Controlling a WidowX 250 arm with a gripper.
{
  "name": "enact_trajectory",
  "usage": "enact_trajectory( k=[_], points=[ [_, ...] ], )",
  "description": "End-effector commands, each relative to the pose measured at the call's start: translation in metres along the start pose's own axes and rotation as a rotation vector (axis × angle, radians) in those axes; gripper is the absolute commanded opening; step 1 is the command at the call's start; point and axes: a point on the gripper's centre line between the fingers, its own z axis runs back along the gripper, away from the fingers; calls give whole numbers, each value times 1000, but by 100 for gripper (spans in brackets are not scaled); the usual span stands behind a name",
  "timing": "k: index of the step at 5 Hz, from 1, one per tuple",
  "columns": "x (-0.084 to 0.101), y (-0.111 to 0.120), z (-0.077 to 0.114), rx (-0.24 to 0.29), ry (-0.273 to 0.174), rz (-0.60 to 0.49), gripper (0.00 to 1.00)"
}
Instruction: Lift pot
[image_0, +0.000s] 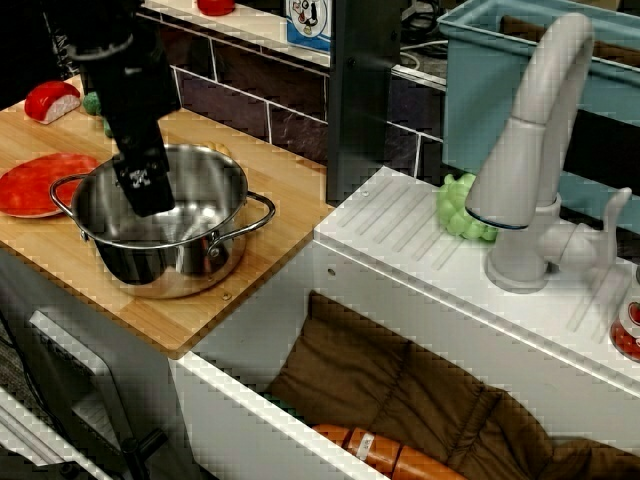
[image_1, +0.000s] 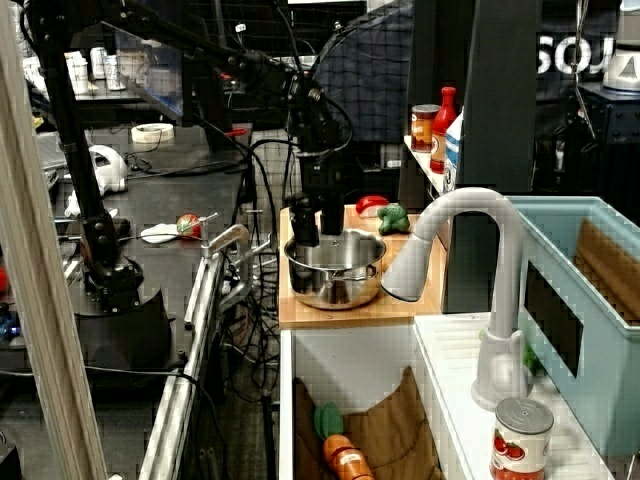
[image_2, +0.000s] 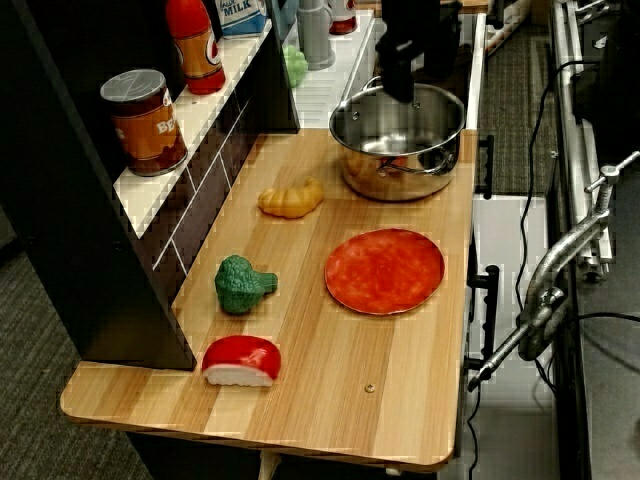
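Your one shiny round steel pot (image_0: 165, 225), two loop handles, sits on the smooth wooden counter (image_2: 320, 400) beside one flat red plate (image_2: 385, 270). Your gripper (image_0: 145, 190) dips inside; I cannot tell its opening.

A red plate (image_2: 385, 271) lies mid-counter toward the front edge. Broccoli (image_2: 242, 284) and a yellow croissant (image_2: 291, 198) sit near the back wall; a red-and-white slice (image_2: 241, 360) rests by the far end. A can, a red bottle and a milk carton line the shelf.
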Motion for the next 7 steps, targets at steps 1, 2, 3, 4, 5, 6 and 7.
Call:
enact_trajectory(
  k=[1,2,3,4,5,6,7],
  points=[
    [7,-36,111,-152,-101,-20,100],
    [-10,-24,86,-124,-65,-36,100],
    [-26,-4,55,-14,-45,-75,100],
    [-34,3,37,54,-17,-110,100],
    [-41,10,30,70,-12,-125,100],
    [-49,12,22,83,10,-140,100],
    [-54,13,24,72,15,-157,100]
  ],
)
